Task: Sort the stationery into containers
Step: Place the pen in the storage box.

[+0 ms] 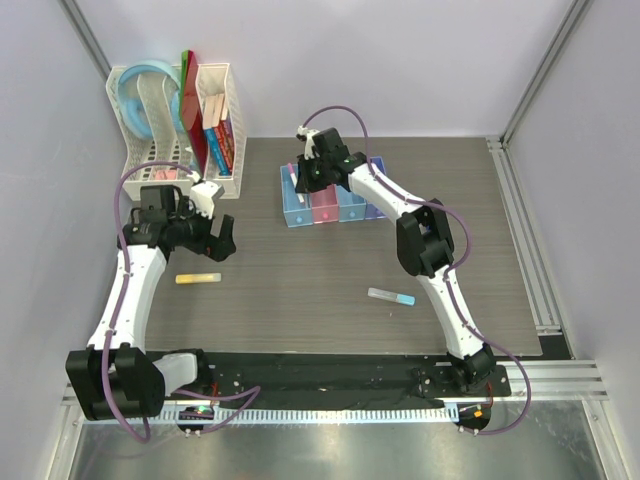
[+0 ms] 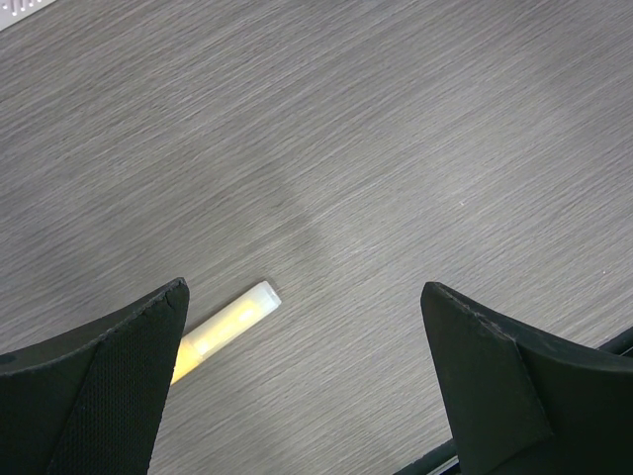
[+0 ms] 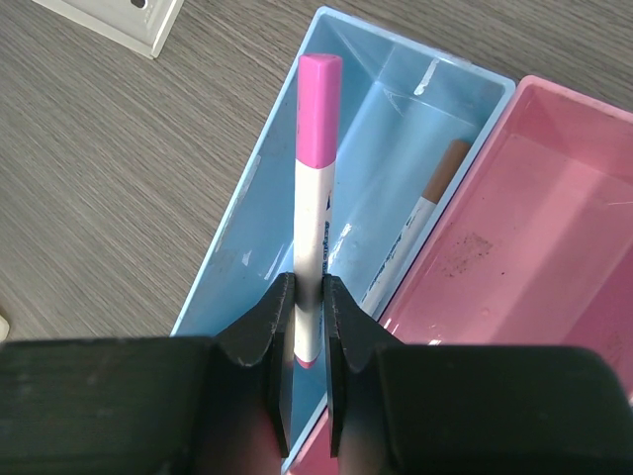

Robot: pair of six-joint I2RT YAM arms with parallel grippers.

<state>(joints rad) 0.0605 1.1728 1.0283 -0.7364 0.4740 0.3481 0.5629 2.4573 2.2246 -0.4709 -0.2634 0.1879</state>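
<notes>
The table (image 1: 300, 310) carried everything you had to sort; the white rack (image 1: 225, 130) at its far left corner was no part of the job. The containers (image 1: 350, 215) — four joined bins — stood at the far centre.

The right gripper (image 3: 309, 289) was at the leftmost light-blue bin (image 3: 232, 213), next to the pink bin (image 3: 554, 178). Its jaws were pressed onto the white barrel of the pink-capped pen (image 3: 318, 148). The pinch sat near the barrel's tail, so most of the pen projected beyond the fingers along the bin. Whether the cap touched the bin could not be told. A tan-capped marker (image 3: 425, 213) lay inside that bin.

The left gripper (image 2: 305, 297) hung above the table with its jaws spread wide and empty. The yellow piece (image 2: 232, 322) lay flat, partly hidden behind one finger. The grey stick (image 1: 390, 296) with a light-blue tip lay well apart from both, at the near centre of the table.

You should have judged these items light, stiff and smooth — round plastic barrels, likely to roll on the table and to pivot in an end pinch. The sound hold was across the barrel near mid-length, with the jaws square to the long axis. For the yellow piece, that meant centring the jaws over it before closing.
</notes>
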